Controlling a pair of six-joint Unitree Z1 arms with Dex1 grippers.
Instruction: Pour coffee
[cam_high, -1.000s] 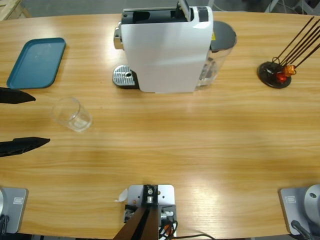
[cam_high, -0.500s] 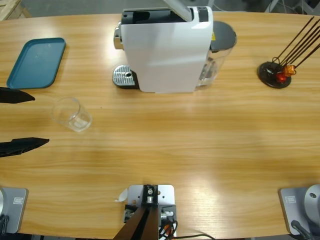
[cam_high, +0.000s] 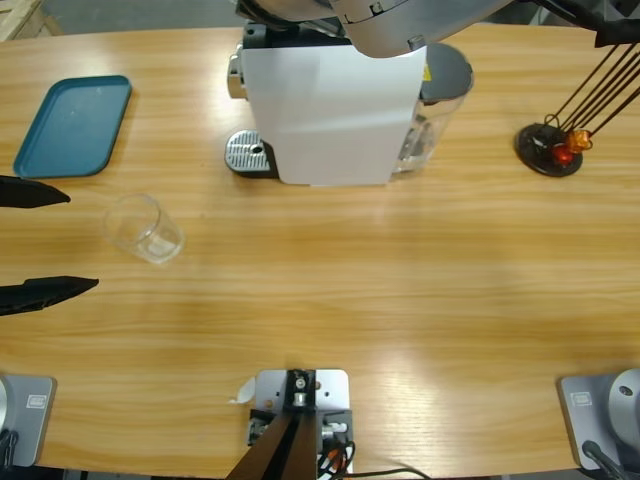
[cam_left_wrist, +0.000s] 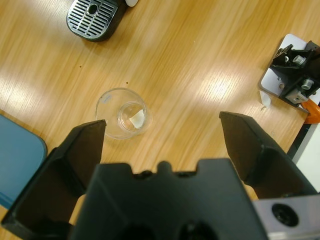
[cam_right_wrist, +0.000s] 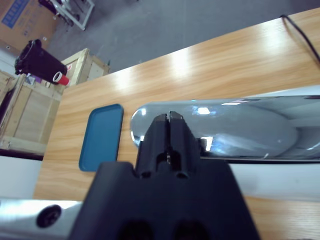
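No brand or label can be read anywhere; a yellow sticker on the coffee machine (cam_high: 330, 110) shows only as a sliver.

At nine o'clock in the high view, the left gripper (cam_high: 45, 240) reaches in from the table's edge, its jaws spread wide and holding nothing. Just above it, at ten o'clock, lies an empty teal tray (cam_high: 73, 125). A clear glass (cam_high: 143, 228) stands upright just beside the jaws, apart from them; it holds no coffee, only a pale glint at its bottom in the left wrist view (cam_left_wrist: 122, 113).

At twelve o'clock, the white coffee machine has a round metal drip grate (cam_high: 249, 153) at its left and a clear water tank (cam_high: 437, 100) at its right.

The right gripper (cam_right_wrist: 169, 131), jaws pressed together, hovers over the machine's chrome lever (cam_right_wrist: 220, 131).

At two o'clock stands a black holder with dark sticks (cam_high: 560, 135).
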